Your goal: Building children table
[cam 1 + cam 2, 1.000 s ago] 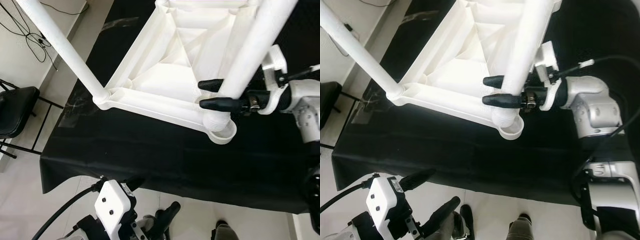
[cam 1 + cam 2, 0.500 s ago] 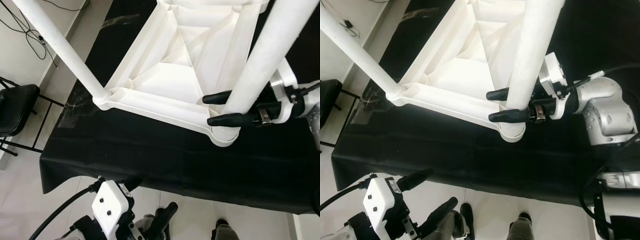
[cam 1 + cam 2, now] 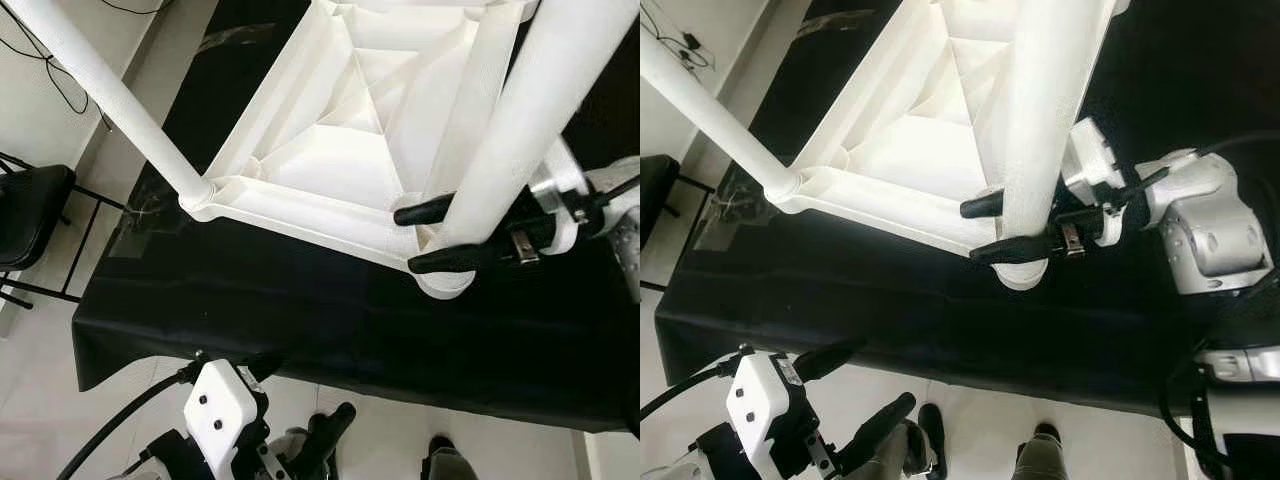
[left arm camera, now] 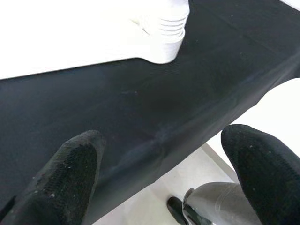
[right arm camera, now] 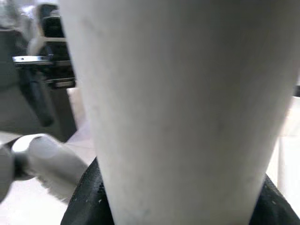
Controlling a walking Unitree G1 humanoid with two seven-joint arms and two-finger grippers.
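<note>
Children's table top (image 3: 350, 130): white, underside up on the black-covered bench (image 3: 300, 320) so its corner sockets face me. Right leg (image 3: 530, 120): apparently seated in the near right socket; my right gripper (image 3: 430, 238) clenches it upright. My left gripper (image 4: 164, 178): released, low near edge.

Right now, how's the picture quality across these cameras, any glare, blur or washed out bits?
Left eye view: sharp; the white tabletop is bright but its ribs read clearly against the black cloth. Left wrist view: the left gripper fingertips are soft, the tabletop blown out to flat white. Right wrist view: the table leg sits so close it is blurred, background out of focus.
</note>
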